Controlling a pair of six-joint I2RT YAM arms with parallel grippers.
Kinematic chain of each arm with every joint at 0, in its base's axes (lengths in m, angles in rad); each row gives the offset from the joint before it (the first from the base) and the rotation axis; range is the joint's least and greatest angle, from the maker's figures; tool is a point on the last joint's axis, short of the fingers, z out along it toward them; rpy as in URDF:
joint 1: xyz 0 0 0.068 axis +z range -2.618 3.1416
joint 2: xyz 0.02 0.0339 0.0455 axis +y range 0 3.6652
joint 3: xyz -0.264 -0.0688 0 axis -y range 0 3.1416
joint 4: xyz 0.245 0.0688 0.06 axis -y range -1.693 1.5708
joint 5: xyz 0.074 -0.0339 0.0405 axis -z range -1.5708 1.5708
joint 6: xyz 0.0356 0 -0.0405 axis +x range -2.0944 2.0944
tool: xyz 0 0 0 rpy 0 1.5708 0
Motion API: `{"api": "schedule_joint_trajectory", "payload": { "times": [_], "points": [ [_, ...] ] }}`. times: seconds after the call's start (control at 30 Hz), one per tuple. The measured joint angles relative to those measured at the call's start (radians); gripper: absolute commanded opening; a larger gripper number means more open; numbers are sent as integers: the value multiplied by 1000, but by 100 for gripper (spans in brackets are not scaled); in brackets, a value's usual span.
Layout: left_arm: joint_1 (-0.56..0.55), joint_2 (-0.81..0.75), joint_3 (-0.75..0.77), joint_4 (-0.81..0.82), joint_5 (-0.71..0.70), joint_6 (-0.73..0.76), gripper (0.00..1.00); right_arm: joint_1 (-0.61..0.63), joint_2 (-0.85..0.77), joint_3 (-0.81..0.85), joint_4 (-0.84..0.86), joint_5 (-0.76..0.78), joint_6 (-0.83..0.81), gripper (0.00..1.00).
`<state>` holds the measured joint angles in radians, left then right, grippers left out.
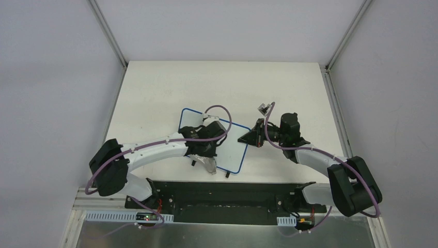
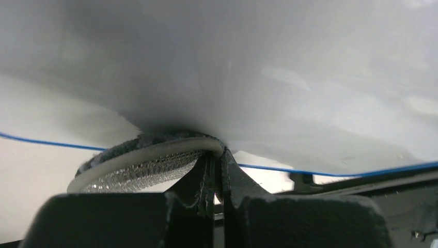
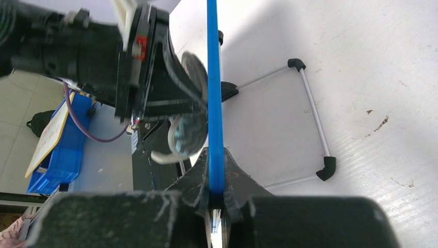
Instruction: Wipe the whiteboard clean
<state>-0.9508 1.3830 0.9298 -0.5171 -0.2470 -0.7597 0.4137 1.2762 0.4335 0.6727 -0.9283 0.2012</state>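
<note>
**Wiping step in progress.** The whiteboard (image 1: pixel 235 147), blue-rimmed and propped on its wire stand (image 3: pixel 312 108), is standing near the middle of the table (image 1: pixel 155 88). I am steadying it with the right hand (image 1: pixel 249 138), whose fingers are clamped on the board's right edge. The left hand (image 1: pixel 205 155) is pinching a round eraser pad (image 2: pixel 144 163) by its rim and pressing it against the board's face, toward its near edge. Whether any marks are left on the board is not showing in any view. Next move, as I judge it: sweeping the pad across the face under even pressure, with the right hand resisting the push so that the stand is not tipping.
</note>
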Motion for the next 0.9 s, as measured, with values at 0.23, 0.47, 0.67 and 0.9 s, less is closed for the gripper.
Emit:
{"api": "schedule_joint_trajectory", "payload": {
  "times": [0.23,0.47,0.67,0.9],
  "points": [
    [-166,213,206,-44,28,0,0,-4,2,0,2,-3,-1,0],
    [-203,260,251,-19,57,0,0,-4,2,2,3,-7,-5,0],
    [-111,124,88,86,103,-14,0,3,4,4,4,-1,-8,0],
    [120,-115,-81,72,80,-5,0,8,4,4,5,4,-7,0]
  ]
}}
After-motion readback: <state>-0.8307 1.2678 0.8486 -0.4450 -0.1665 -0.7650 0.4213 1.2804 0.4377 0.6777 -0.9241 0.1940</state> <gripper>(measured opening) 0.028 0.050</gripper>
